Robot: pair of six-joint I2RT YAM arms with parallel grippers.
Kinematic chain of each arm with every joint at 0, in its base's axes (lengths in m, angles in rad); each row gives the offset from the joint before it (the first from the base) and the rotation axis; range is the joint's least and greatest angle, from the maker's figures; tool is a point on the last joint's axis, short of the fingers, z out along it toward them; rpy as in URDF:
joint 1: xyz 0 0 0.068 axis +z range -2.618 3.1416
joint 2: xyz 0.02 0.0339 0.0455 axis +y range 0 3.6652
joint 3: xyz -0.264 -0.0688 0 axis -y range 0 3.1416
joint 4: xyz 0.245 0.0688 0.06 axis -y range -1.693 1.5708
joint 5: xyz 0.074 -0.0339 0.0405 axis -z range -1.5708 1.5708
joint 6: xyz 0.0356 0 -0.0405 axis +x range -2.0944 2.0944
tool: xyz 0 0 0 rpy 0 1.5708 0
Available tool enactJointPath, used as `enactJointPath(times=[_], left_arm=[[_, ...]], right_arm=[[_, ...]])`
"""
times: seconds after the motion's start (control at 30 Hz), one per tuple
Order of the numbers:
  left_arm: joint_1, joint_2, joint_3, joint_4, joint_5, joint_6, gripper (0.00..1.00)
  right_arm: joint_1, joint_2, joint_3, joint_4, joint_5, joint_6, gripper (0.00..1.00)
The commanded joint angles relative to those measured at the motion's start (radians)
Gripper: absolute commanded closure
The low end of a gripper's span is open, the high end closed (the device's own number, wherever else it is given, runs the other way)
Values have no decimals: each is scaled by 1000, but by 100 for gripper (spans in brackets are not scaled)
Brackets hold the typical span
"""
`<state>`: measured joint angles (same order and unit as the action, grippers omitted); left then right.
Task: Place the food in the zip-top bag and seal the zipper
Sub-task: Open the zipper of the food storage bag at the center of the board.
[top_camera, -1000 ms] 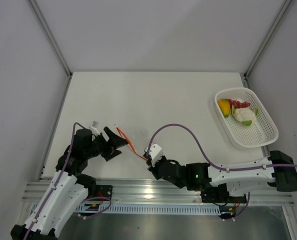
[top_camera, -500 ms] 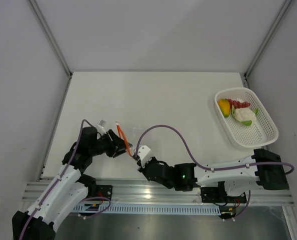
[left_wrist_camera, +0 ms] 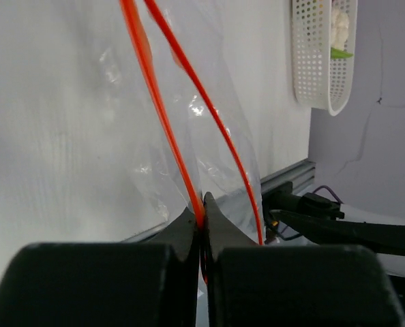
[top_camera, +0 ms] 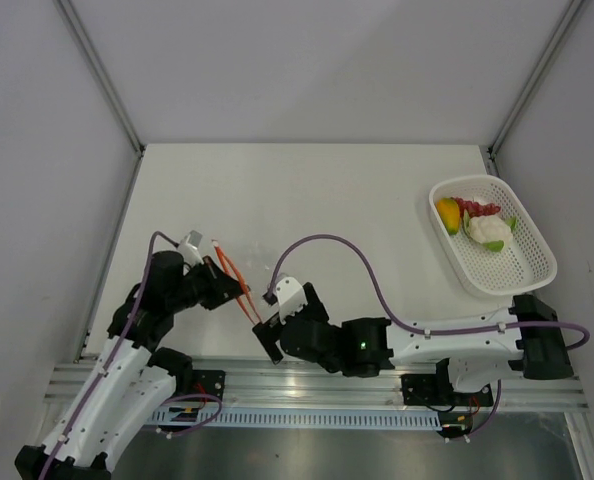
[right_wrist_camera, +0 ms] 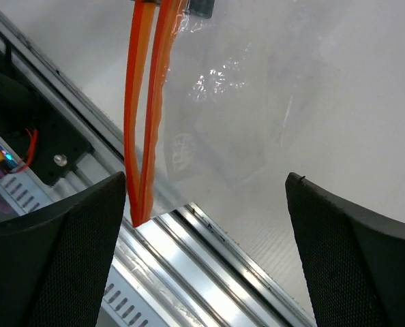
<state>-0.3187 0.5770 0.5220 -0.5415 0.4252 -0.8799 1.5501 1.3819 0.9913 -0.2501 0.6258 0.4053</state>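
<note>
**Top external view.** The zip-top bag (top_camera: pixel 249 278) hangs at the near left of the table (top_camera: pixel 327 200), suspended between the two arms. Its film is almost invisible here. Only the zipper (top_camera: pixel 234 278) reads clearly, as an orange-red line running from the left gripper (top_camera: pixel 232 288) down toward the right gripper (top_camera: pixel 265 332). All the food lies well apart from the bag, in the white basket (top_camera: pixel 522 275) at the far right: the yellow-orange fruit (top_camera: pixel 447 213), the grape bunch (top_camera: pixel 475 207), the whitish piece (top_camera: pixel 487 230) and the green piece (top_camera: pixel 494 245). No piece is in the bag.

**Left wrist view.** The left claw is pinched tight on one lip of the zipper. The other lip curves away to the right, so the mouth stands parted, and the clear film sags between the two strips with nothing inside.

**Right wrist view.** The right claw is spread wide, its fingers (right_wrist_camera: pixel 52 259) at either edge of the picture. The zipper's lower end hangs just beside the left-hand finger, and whether it touches cannot be told. Nothing is gripped.

**Progress (judgement).** The task is at an early stage. The bag is lifted and partly opened, but the second lip is not secured. Every food transfer is left to do, and so is the closing of the zipper.
</note>
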Motion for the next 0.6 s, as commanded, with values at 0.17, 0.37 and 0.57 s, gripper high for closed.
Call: enactJointPath(times=[0.17,0.37,0.57], left_arm=[[-11,-17,249,-175,-172,194,100],[-23,3,263,-183,-169,196,100],[-42,23,274,-190,-171,200,99]], right_arm=[[-39,48,346,-178,88,96,1],[-114,146,496,-187,16,96,2],[-162,244,582,-189,-75,109,17]])
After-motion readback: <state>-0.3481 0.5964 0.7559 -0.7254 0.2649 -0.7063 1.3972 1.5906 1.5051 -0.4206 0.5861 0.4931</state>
